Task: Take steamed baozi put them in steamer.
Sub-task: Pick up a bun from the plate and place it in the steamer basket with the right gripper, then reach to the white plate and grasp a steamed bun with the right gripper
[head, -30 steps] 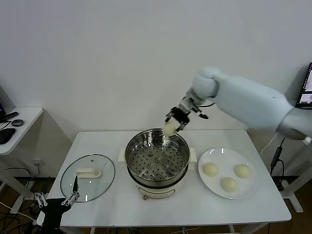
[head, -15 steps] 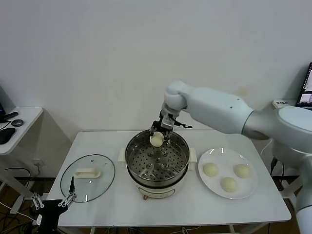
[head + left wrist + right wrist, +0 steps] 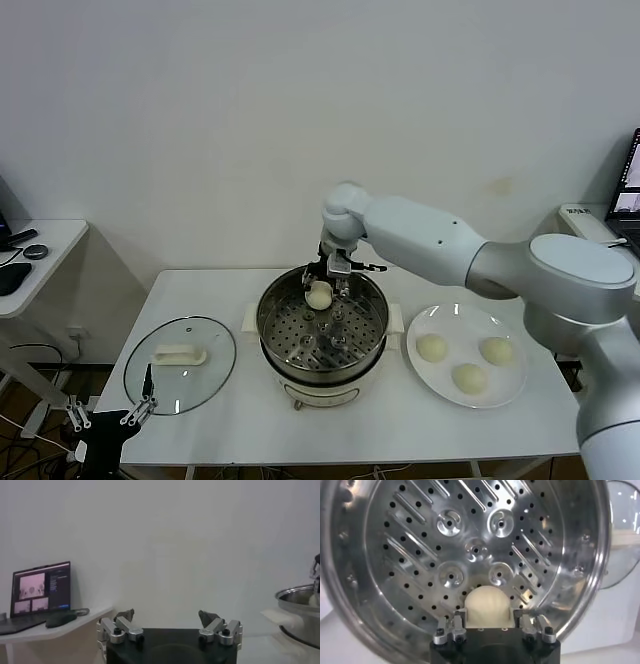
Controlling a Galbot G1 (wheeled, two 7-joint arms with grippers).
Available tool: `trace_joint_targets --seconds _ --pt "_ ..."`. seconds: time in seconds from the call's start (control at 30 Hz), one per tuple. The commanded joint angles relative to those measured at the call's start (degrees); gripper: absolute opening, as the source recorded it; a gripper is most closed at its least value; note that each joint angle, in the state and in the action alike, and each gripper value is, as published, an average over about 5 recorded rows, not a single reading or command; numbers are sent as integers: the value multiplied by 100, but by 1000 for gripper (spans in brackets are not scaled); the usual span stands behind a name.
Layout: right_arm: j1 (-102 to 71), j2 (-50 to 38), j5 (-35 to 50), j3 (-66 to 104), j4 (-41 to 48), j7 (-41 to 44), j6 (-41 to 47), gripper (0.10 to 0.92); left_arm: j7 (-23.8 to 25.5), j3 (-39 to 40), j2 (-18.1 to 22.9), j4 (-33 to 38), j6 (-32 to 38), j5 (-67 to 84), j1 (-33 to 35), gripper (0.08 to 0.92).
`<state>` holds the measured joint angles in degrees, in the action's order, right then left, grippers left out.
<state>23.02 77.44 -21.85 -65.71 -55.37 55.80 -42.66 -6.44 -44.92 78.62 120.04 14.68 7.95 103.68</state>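
My right gripper (image 3: 321,291) is opening to release one cream-white baozi (image 3: 319,295) inside the shiny perforated steamer (image 3: 322,345), over its far side. In the right wrist view the bun (image 3: 487,605) sits between the fingers (image 3: 457,620) above the steamer's perforated floor (image 3: 470,540). Three more baozi (image 3: 432,347) (image 3: 497,350) (image 3: 469,378) lie on the white plate (image 3: 440,320) to the right of the steamer. My left gripper (image 3: 108,415) is open and empty, parked low at the table's front left; it also shows in its wrist view (image 3: 167,622).
A round glass lid (image 3: 180,375) with a white handle lies flat left of the steamer. The white cooker base (image 3: 320,392) sits mid-table. A side table (image 3: 30,255) with dark items stands far left. The steamer's rim (image 3: 300,605) shows in the left wrist view.
My right gripper has carried the baozi from above the steamer's far rim down and left into the basket. The left arm has barely moved.
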Motion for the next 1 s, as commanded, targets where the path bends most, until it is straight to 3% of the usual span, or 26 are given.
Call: trace_joint_targets --seconds 0.03,0.13,0.27,0.43,0.57,0.77,1.0 --pt "383 -230 458 -65 -419 -66 144 762 1 -8 -5 10 2 14 2 823" --pt "959 -760 1250 -319 -1137 186 781 809 2 -27 -19 21 -2 52 -22 823" --pt "1762 -1802 2522 -855 -2192 550 2294 822 7 -27 -49 31 -2 87 -40 823" --pt "2296 -3006 2651 -1303 -3179 624 4450 823 19 -27 -132 50 4 164 -39 823" --pt "2284 -3818 2722 -1492 -3600 623 5481 823 23 -28 -203 50 2 213 -87 823" --pt "1784 -4656 2881 -1649 -3616 672 6116 823 42 -14 -289 57 -12 226 -161 823" --pt "270 -4935 2792 -649 -3329 660 5974 823 66 -6 -333 36 -24 222 -213 823"
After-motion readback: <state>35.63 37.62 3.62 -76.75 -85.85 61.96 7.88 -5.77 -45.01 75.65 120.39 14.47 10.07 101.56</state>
